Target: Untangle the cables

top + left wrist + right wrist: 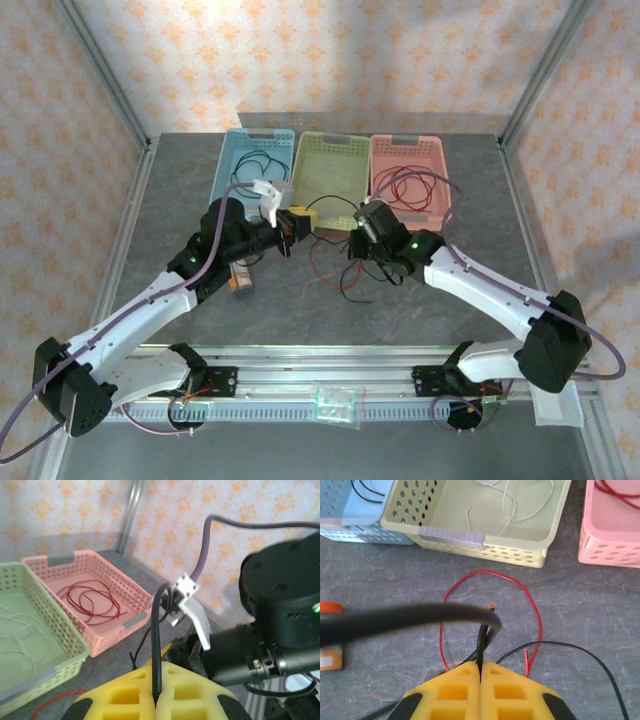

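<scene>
While the yellow-foam left hand [156,682] and right hand [481,670] each clamp the black cable [480,641], a thin red cable [487,572] loops.

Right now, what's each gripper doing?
Left gripper: closed on the black cable.
Right gripper: closed on the black cable.

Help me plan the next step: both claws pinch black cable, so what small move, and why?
Probably raise the right claw slightly and draw its black cable away from the red cable, whose loop lies right beside that grip. The left claw is shut on black cable too, so a gentle pull should show any crossing.
</scene>
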